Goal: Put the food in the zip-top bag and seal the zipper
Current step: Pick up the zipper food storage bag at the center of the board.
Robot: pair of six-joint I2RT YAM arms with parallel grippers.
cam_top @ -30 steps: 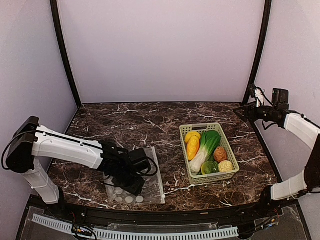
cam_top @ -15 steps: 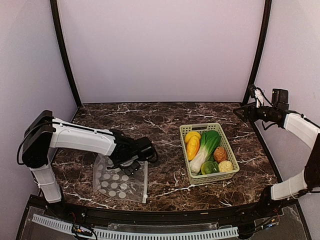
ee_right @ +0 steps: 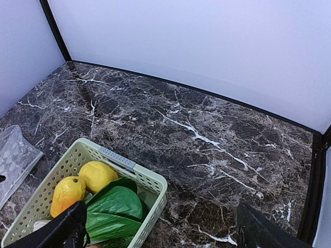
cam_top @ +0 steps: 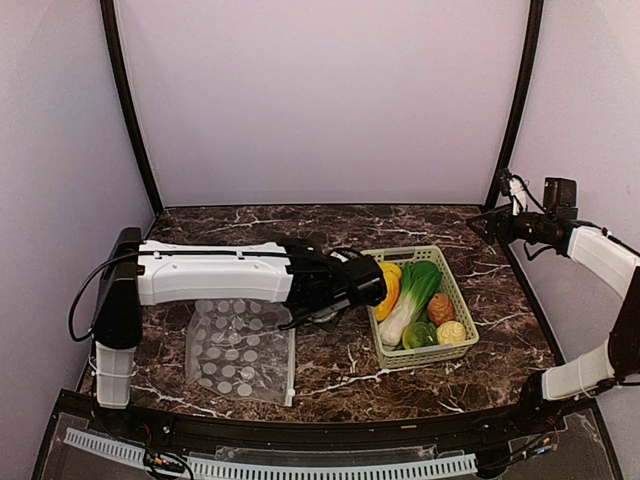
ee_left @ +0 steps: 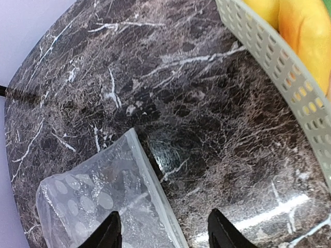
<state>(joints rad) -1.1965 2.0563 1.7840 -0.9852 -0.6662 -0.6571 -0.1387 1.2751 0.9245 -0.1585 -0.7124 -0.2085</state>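
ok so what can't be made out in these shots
top view: thin clear press-seal zipper on the clear polka-dot zip-top bag, too small to tell sealed or open
top view: yellow lemon-like pieces, partly covered by the left arm's dark wrist
right wrist view: light green mesh basket cut by the bottom edge; brown round piece and pale bumpy piece out of frame

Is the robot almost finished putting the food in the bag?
Not nearly. Done: the clear polka-dot plastic bag lies flat. In hand: nothing; the open left gripper hovers beside the light green mesh basket. Left: bagging all the toy food inside it, then sealing the zipper.
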